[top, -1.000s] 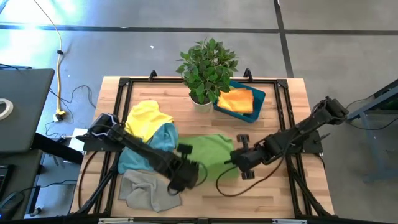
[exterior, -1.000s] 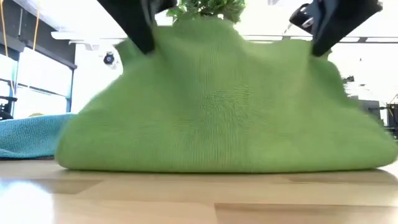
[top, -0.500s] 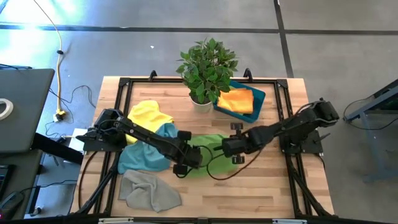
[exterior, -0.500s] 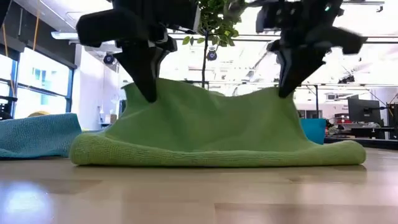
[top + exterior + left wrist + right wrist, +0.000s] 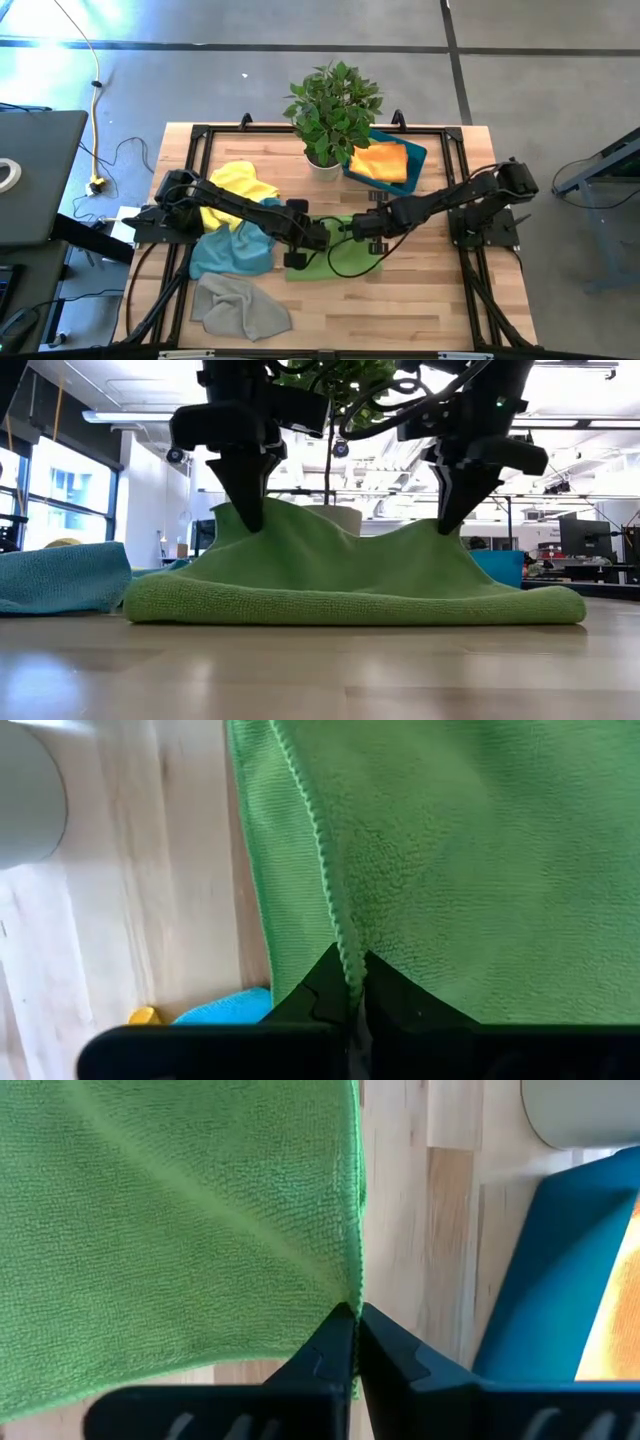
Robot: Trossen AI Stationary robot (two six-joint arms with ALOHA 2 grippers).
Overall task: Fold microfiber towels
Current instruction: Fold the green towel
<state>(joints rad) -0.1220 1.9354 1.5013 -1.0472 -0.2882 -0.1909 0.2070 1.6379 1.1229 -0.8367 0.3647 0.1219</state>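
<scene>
Fingers of both grippers stayed pinched on the green towel's (image 5: 350, 575) corners.
Left gripper (image 5: 247, 520) and right gripper (image 5: 447, 520) had carried them back and down — fold nearly laid, release next.

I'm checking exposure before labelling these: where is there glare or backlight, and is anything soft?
Low view: bright windows and ceiling behind turn both hands, left hand and right hand, into dark silhouettes above the green towel; the near tabletop looks soft. High view: glare on the floor at the upper left. Wrist views: evenly lit, towel weave crisp.
</scene>
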